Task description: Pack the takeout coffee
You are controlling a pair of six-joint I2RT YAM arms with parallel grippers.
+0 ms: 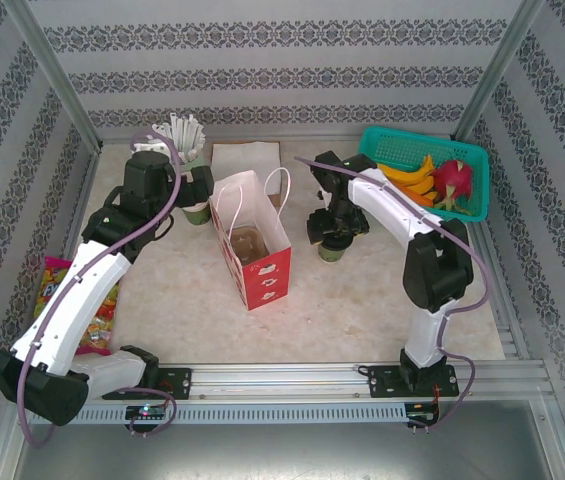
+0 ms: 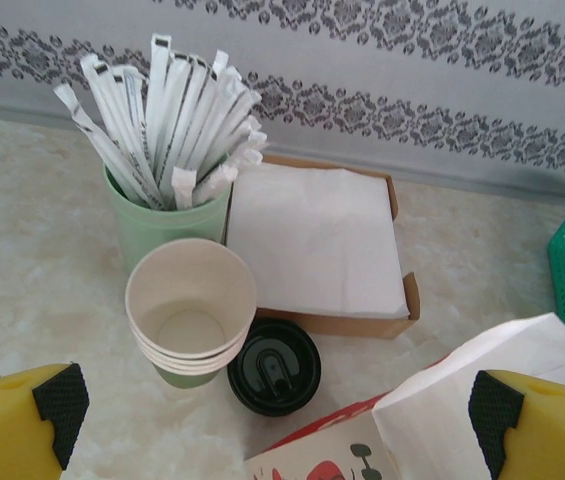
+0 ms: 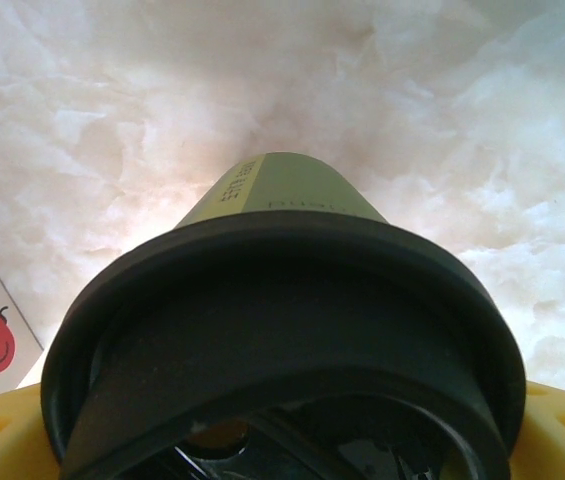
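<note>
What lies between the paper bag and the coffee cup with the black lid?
Nothing. In the top view, only bare table lies between the paper bag and the coffee cup.

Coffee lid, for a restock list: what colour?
Black lid, best in the right wrist view.

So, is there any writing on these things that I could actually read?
Nothing here can be quoted for certain.
Cup: dark print on a pale strip up its side, with fainter lettering beside it; too blurred to read.
Bag: small printed pictures on the red part, no legible words.
Snack packet: colourful print, too small to read.
</note>
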